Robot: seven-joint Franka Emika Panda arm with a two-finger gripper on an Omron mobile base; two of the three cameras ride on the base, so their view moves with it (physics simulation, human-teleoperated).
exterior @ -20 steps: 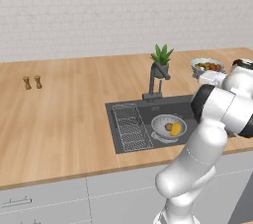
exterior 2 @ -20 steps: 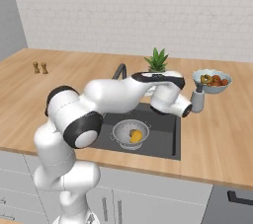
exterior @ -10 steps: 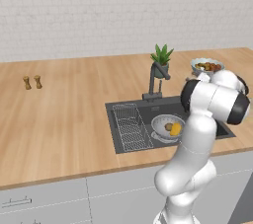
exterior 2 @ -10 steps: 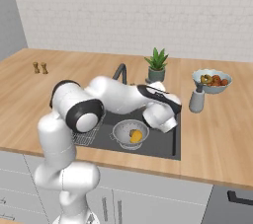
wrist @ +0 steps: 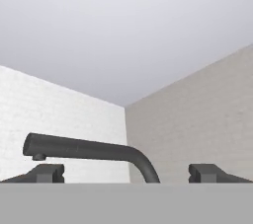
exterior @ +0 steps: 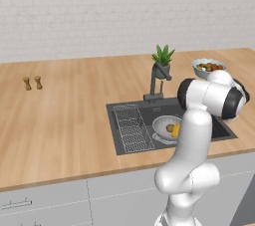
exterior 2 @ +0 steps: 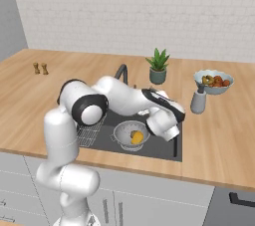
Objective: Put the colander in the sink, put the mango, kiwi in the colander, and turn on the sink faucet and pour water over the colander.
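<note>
The colander (exterior 2: 130, 135) is being kept in the sink (exterior 2: 162, 148), right of the wire rack (exterior: 132, 128), so that water can run through it. The mango (exterior 2: 137, 137) and a darker fruit beside it, probably the kiwi (exterior 2: 132, 133), are being held inside it. The hand (wrist: 126, 172) is being carried wide apart and empty, low by the sink's right side, looking up past the sink faucet (wrist: 89, 151), whose spout is being framed between the fingertips (wrist: 47, 172). Judging by this, the tap is being approached next.
</note>
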